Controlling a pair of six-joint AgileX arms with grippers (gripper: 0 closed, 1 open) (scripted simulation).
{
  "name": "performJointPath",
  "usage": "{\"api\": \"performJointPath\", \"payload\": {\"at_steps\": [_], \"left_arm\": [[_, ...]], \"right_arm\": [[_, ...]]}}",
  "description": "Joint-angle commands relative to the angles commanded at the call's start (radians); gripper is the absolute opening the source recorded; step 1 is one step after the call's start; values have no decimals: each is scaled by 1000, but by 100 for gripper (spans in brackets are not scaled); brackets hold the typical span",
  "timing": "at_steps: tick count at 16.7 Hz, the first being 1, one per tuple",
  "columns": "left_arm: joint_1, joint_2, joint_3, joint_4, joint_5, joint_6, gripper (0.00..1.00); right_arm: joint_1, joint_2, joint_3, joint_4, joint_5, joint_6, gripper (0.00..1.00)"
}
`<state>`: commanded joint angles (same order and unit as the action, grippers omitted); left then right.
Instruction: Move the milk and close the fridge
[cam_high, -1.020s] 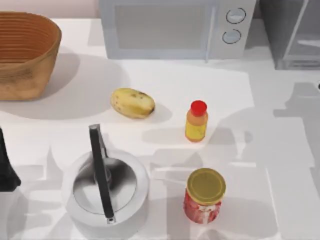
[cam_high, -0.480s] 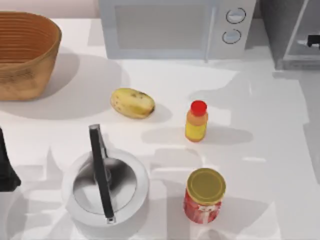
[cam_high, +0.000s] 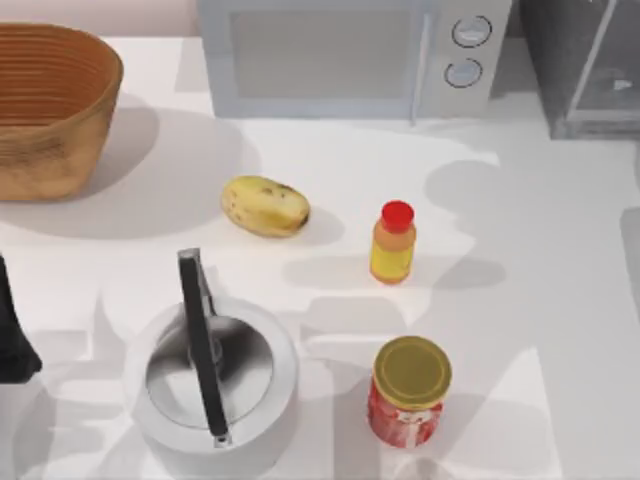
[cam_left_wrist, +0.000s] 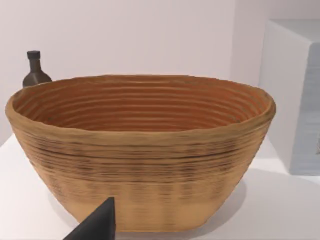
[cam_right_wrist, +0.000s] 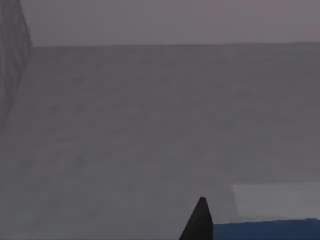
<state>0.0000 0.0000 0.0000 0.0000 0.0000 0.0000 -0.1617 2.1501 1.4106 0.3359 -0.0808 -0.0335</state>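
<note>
One fingertip of the right gripper (cam_right_wrist: 200, 220) sits inside the grey fridge (cam_high: 585, 70), touching the white-and-blue milk (cam_right_wrist: 272, 212); grip state unclear, no print legible. Left arm (cam_high: 12, 330) parked left of the kettle (cam_high: 212, 385).

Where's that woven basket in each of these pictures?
Top view: the basket sits at the table's far left corner, left of the microwave.
Left wrist view: the basket is straight ahead and close up, with a dark bottle behind it.
Right wrist view: this camera faces a grey surface instead.
Shared landmark: the microwave, whose white side stands beside the basket in the left wrist view.
</note>
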Motion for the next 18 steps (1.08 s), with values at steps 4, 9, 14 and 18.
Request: {"api": "performJointPath", "payload": {"at_steps": [4, 9, 14, 18], "left_arm": [[0, 0, 0, 0, 0, 0, 100], [0, 0, 0, 0, 0, 0, 100], [0, 0, 0, 0, 0, 0, 100], [0, 0, 0, 0, 0, 0, 100]], "right_arm": [[-3, 2, 9, -9, 0, -1, 0], [-3, 2, 9, -9, 0, -1, 0], [-3, 2, 9, -9, 0, -1, 23], [-3, 2, 9, -9, 0, -1, 53]]}}
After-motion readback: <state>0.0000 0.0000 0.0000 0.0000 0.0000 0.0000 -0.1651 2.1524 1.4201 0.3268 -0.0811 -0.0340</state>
